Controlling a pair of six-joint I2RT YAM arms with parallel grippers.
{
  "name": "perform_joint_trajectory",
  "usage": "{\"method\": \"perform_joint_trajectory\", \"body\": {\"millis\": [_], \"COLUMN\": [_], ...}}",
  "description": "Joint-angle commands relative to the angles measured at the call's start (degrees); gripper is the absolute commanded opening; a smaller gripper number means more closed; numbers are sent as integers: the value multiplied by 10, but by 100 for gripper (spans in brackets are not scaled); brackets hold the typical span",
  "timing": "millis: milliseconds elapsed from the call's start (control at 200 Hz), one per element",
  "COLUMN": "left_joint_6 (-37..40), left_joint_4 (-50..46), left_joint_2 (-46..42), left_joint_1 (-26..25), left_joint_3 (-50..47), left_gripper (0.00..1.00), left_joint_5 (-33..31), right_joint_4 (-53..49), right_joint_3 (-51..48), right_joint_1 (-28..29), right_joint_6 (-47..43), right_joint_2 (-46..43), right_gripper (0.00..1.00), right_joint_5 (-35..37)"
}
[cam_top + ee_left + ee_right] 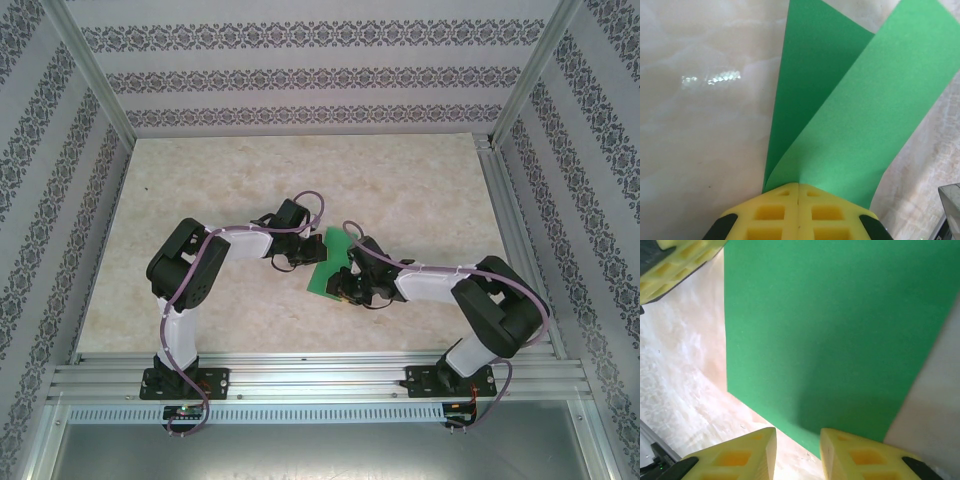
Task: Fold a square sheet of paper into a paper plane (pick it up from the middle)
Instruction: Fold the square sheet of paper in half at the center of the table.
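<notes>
The square sheet of paper [331, 262] is bright green and sits mid-table between my two grippers. My left gripper [798, 184] is shut on one edge of it, and from the pinch the sheet [860, 115] curls away in two overlapping flaps above the table. My right gripper [797, 437] is open at the sheet's [830, 330] near edge. That edge runs down to its right finger [855, 455], and both paper and bare table show between the fingers. No paper plane shape shows; the sheet is a bent square. The left gripper's yellow fingers [670, 265] show at the top left of the right wrist view.
The marble-patterned table [420, 190] stretches back to patterned walls on three sides. An aluminium rail [320, 378] carries both arm bases at the near edge. Both arms reach inward and meet at the middle.
</notes>
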Motion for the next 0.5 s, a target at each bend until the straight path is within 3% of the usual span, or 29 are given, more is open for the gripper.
{"method": "perform_joint_trajectory", "body": {"millis": [0, 280, 495], "left_joint_6": [16, 15, 16], "left_joint_4": [-40, -40, -41], "left_joint_2": [16, 15, 17], "left_joint_1": [-12, -12, -14], "left_joint_3": [1, 2, 6], "left_gripper": [4, 4, 4], "left_joint_5": [-15, -16, -15], "right_joint_4": [-34, -47, -2], "right_joint_3": [-9, 13, -23], "right_joint_1": [5, 11, 12], "right_joint_6": [-1, -9, 10], "right_joint_2": [11, -48, -3], "right_gripper": [31, 32, 32], "right_joint_5": [23, 14, 5]}}
